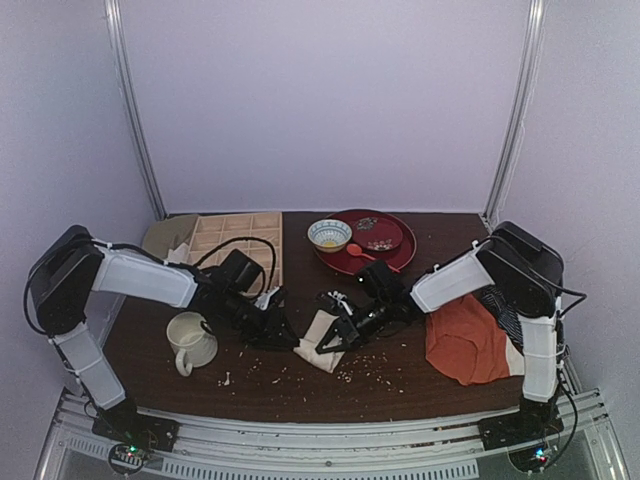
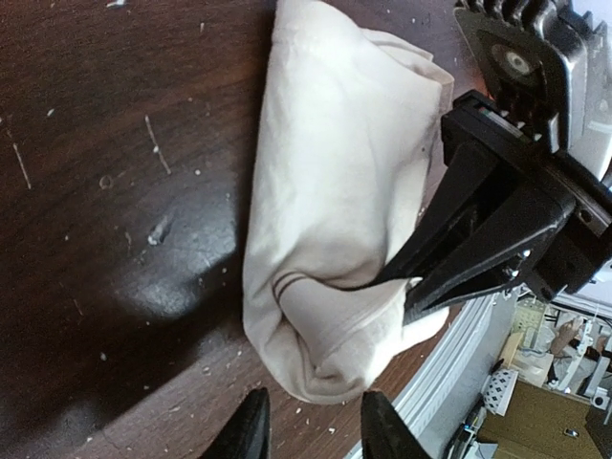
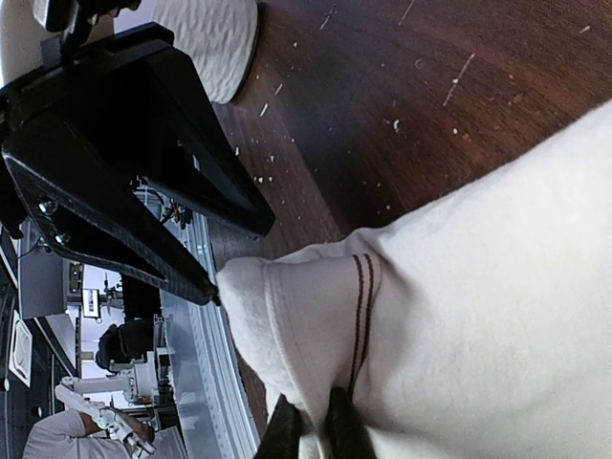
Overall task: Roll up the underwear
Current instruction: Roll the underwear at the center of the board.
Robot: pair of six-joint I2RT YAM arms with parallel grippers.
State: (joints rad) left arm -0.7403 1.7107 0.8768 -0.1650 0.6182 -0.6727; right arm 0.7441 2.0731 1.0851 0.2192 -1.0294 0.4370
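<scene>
**Your right gripper** [image 3: 311, 432]: the fingers are pressed together at the bottom edge of its wrist view, pinching a fold of the underwear [image 3: 478, 287]. The left wrist view gives you the same grip from the side, with black fingers closed on the cloth's lower right flank.

**Your left gripper** [image 2: 316, 432]: the fingers are apart with nothing between them, tips just below the bundle's lower end. In the right wrist view, one tip touches the cloth's edge at centre left.

**The underwear:** cream fabric gathered into a thick folded bundle, crossed by a double dark stitch line. It lies on the dark wooden table [image 1: 300, 385] at lower centre of the top view, between your two grippers.

**White mug** [image 1: 190, 340]: upright, left of the bundle.

**Orange-red garment** [image 1: 468, 338]: heaped at the right, with a dark striped cloth [image 1: 503, 305] just behind it.

**Divided wooden tray** [image 1: 240, 240]: upper left of the table.

**Round red tray** [image 1: 398, 262]: upper centre, carrying a patterned bowl [image 1: 329, 234], a red spoon [image 1: 358, 252] and a small dark dish [image 1: 377, 235].

**Pale crumbs** [image 1: 365, 365]: scattered on the table near the bundle.
</scene>
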